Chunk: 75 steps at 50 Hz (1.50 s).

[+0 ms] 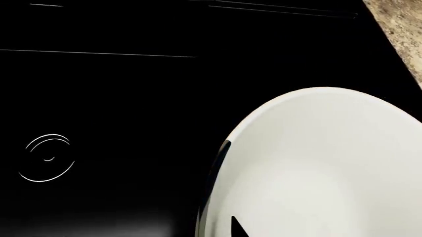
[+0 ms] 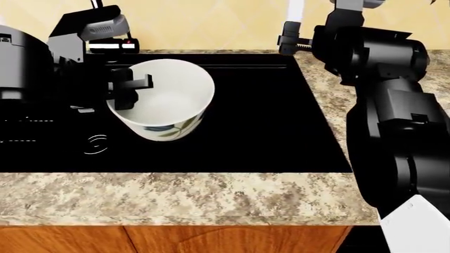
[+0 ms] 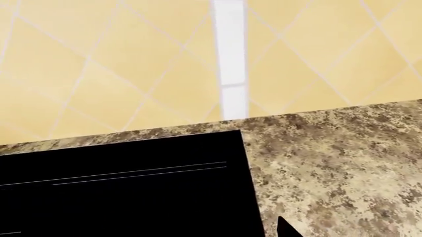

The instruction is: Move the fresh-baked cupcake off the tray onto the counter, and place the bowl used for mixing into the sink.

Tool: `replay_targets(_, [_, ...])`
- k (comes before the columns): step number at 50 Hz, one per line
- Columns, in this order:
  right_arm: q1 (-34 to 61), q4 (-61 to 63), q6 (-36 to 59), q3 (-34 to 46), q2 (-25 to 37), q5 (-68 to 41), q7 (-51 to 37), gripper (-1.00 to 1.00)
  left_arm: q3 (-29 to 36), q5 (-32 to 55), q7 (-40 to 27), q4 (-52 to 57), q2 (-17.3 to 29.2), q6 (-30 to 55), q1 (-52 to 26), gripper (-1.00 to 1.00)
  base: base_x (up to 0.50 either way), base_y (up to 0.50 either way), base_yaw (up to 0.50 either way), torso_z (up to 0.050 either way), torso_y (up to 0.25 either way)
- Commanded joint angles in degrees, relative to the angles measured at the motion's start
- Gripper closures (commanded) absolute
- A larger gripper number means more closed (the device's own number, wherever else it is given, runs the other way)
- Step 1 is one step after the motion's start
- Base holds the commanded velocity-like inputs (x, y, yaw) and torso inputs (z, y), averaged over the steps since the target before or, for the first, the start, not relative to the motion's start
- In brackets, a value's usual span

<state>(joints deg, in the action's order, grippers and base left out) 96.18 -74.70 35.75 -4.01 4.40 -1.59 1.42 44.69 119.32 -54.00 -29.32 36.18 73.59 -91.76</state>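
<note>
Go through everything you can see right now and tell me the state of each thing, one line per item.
bowl: upright, empty, over the basin, gripped at its rim.
left gripper: shut on the bowl's rim.
right gripper: raised by the sink's far right corner, holding nothing visible; open or shut cannot be told.
sink: empty apart from the bowl; no water visible.
counter: bare in front of the sink.
</note>
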Motion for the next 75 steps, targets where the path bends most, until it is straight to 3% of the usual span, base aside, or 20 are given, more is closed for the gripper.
replay_targets(1, [0.0, -0.04, -0.1, -0.04, -0.01, -0.04, -0.05, -1.0, 0.02, 0.27, 0.11, -0.12, 0.1, -0.34, -0.16, 1.0, 0.0, 0.2, 0.0, 0.0, 0.0])
replay_targets(60, [-0.07, 0.03, 0.02, 0.05, 0.07, -0.28, -0.02, -1.0, 1.97, 0.06, 1.34, -0.41, -0.01, -0.93, 0.05, 1.0, 0.0, 0.25, 0.0, 0.0, 0.0])
replay_targets(75, [0.03, -0.05, 0.46, -0.41, 0.15, -0.59, -0.15, -1.0, 2.29, 0.0, 1.66, -0.16, 0.13, -1.25, 0.3, 1.0, 0.04, 0.01, 0.0, 0.0, 0.0])
